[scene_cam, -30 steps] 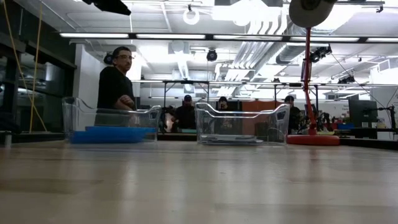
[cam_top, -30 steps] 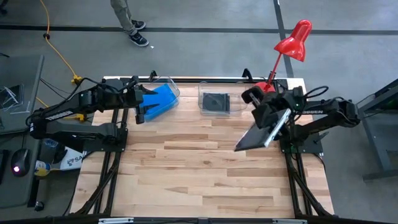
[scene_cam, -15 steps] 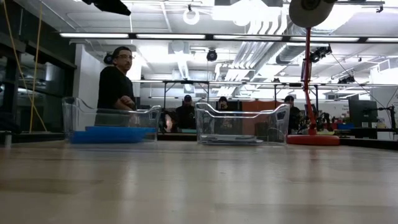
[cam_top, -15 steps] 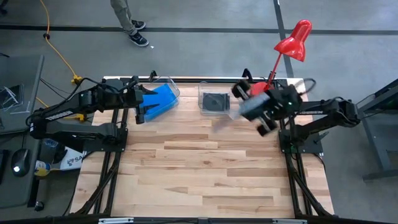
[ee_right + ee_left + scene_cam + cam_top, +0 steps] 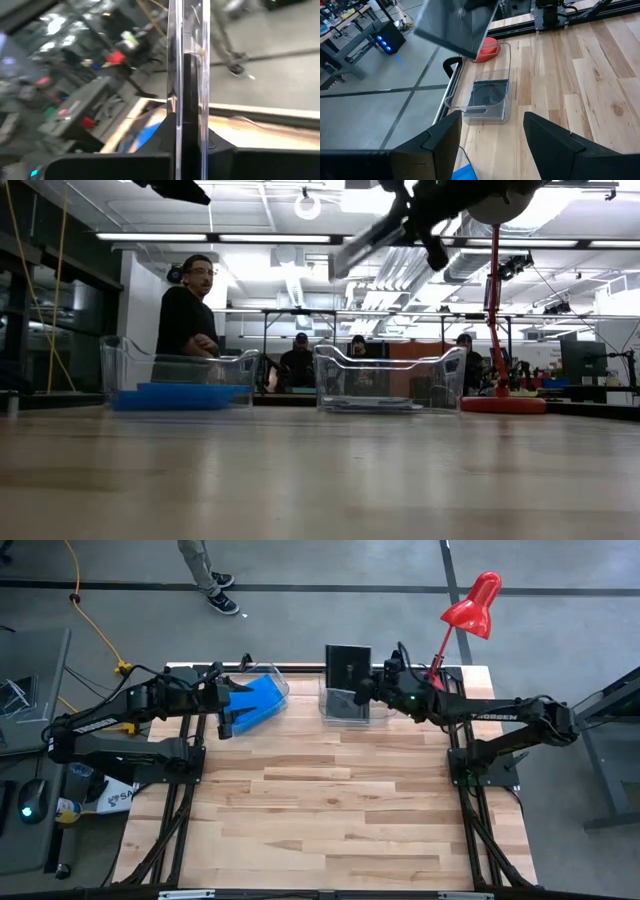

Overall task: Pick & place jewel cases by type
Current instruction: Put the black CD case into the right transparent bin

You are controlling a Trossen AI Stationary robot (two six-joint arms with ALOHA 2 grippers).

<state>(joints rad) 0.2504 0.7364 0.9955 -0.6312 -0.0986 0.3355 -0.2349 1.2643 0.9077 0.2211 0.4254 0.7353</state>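
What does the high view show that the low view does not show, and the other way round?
Only the high view shows both arms whole: the left gripper open above the tub of blue jewel cases, and the wooden table from above. Only the low view shows the room behind, with the upper body of a person standing beyond the left tub. Both show the right gripper, its jaws shut on a black jewel case held above the other clear tub, and the red lamp.

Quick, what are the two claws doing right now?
Left claw: open, empty, near the blue tub.
Right claw: shut on a black case above the other tub.
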